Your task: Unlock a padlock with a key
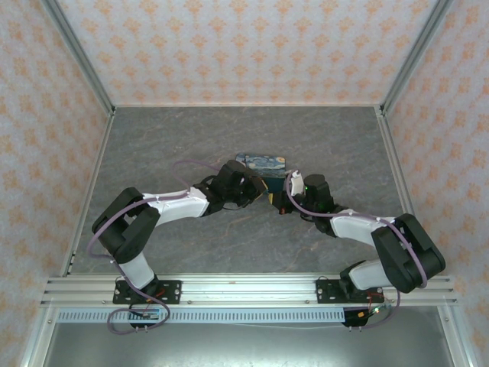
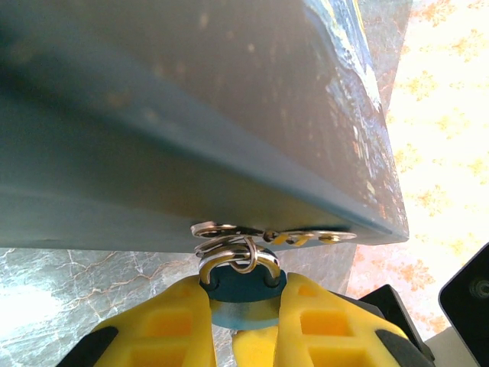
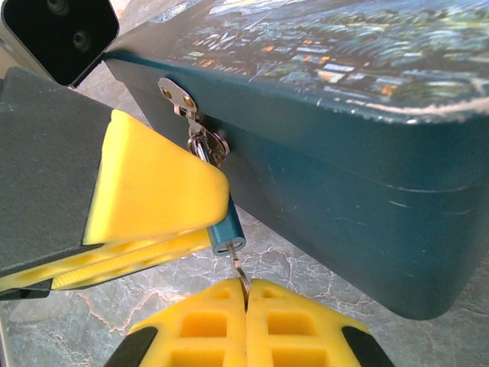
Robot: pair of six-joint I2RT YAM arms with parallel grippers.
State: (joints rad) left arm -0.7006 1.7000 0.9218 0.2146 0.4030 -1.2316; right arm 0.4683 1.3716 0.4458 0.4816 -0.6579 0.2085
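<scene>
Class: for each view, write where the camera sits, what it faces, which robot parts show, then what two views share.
Top external: above and behind, looking down at table; left arm, right arm.
Left wrist: on its arm, facing the tin; left fingers grip the padlock.
Right wrist: on its arm, facing the tin; right fingers pinch the key.
Shared: both wrist views show padlock, tin.

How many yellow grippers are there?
2. The left gripper pinches the padlock hanging on the tin; the right gripper pinches the key under it.

No lettering, brand or number is legible on the padlock [image 3: 227,229] or tin [image 3: 328,176].
</scene>
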